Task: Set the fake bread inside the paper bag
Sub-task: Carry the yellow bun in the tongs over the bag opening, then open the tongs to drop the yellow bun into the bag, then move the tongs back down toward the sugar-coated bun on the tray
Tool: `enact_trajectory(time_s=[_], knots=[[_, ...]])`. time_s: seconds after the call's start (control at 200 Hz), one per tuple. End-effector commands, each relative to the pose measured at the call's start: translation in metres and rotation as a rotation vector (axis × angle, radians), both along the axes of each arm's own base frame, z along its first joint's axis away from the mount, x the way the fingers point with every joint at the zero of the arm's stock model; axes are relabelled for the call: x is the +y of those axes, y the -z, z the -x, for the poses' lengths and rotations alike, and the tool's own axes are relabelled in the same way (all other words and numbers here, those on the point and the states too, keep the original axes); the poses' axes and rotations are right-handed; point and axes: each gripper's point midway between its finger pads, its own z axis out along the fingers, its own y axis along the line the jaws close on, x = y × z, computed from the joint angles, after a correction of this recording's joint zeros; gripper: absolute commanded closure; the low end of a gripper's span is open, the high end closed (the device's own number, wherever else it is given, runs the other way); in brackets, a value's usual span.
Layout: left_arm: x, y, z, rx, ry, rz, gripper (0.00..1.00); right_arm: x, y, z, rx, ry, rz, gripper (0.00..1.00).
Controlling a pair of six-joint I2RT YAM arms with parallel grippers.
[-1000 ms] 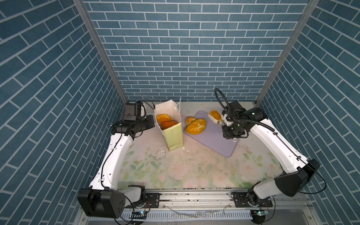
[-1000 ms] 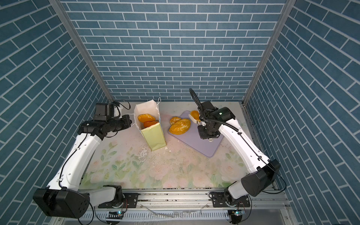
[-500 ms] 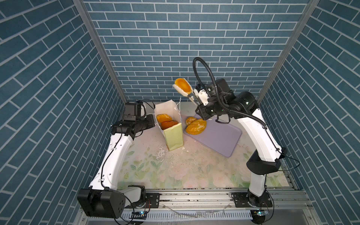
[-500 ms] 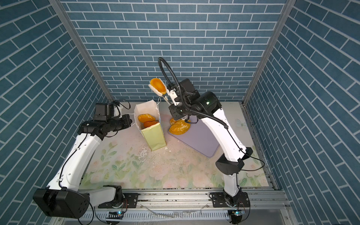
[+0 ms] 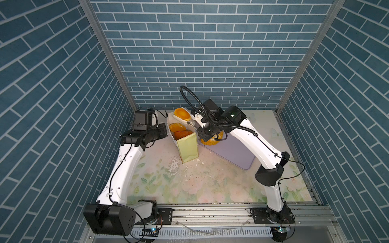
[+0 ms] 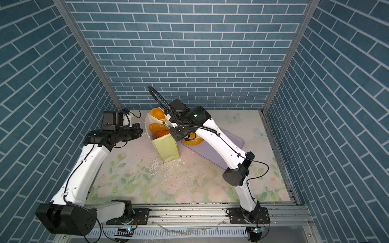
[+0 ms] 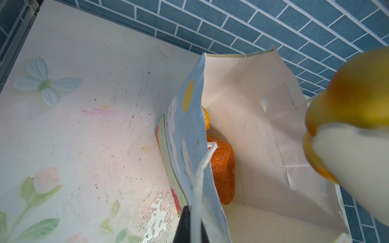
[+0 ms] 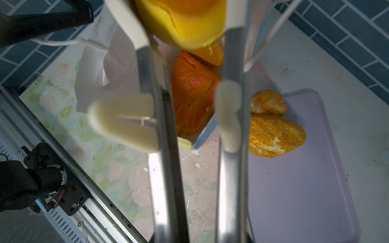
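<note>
The paper bag [image 5: 187,147] [image 6: 166,149] stands upright, pale yellow-green outside and white inside [image 7: 252,126]. My left gripper [image 5: 167,132] [image 7: 189,225] is shut on its blue side and cord handle, and the mouth stands open. Two orange pieces of fake bread [image 5: 179,130] [image 7: 223,168] [image 8: 193,90] lie inside. My right gripper [image 5: 185,116] [image 8: 181,16] has its long white-tipped fingers around a yellow-orange piece of fake bread [image 5: 182,113] [image 6: 157,113] [image 7: 353,94] just over the bag's far rim. A seeded loaf [image 5: 210,142] [image 8: 275,136] and a small braided piece [image 8: 268,103] lie on the tray.
The lavender tray [image 5: 235,153] [image 6: 212,155] [image 8: 305,189] lies right of the bag, partly under my right arm. White flakes [image 5: 174,168] are scattered on the floral tabletop in front of the bag. Brick walls close in on three sides.
My right gripper rose from the tray with the bread, swung high toward the back left, then came down over the bag's mouth. The left arm has not moved.
</note>
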Motion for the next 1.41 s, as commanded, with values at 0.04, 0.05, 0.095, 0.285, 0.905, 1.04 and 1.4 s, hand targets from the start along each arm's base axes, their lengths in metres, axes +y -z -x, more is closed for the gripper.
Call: enact_trajectory(time_s=[0.04, 0.05, 0.095, 0.285, 0.905, 1.04, 1.4], knots=[[0.001, -0.008, 0.004, 0.0, 0.003, -0.015, 0.95, 0.003, -0.001, -0.003, -0.043, -0.019, 0.02, 0.58], [0.001, -0.007, 0.004, 0.001, 0.003, -0.014, 0.95, 0.003, -0.002, -0.003, -0.045, -0.02, 0.021, 0.58], [0.001, -0.008, 0.003, 0.0, 0.002, -0.014, 0.95, 0.003, -0.004, -0.002, -0.048, -0.022, 0.016, 0.55], [0.0, -0.011, 0.002, -0.003, 0.002, -0.013, 0.95, -0.001, -0.035, 0.001, -0.094, -0.028, -0.057, 0.51], [0.001, -0.012, 0.004, -0.016, 0.004, -0.011, 0.95, -0.138, -0.091, -0.007, -0.223, 0.266, -0.087, 0.52], [0.0, -0.011, 0.004, -0.016, 0.006, -0.009, 0.95, -0.176, -0.061, -0.005, -0.178, 0.346, -0.051, 0.51], [0.0, -0.009, 0.003, -0.01, 0.008, -0.012, 0.95, -0.199, 0.065, -0.015, -0.156, 0.168, 0.294, 0.5]])
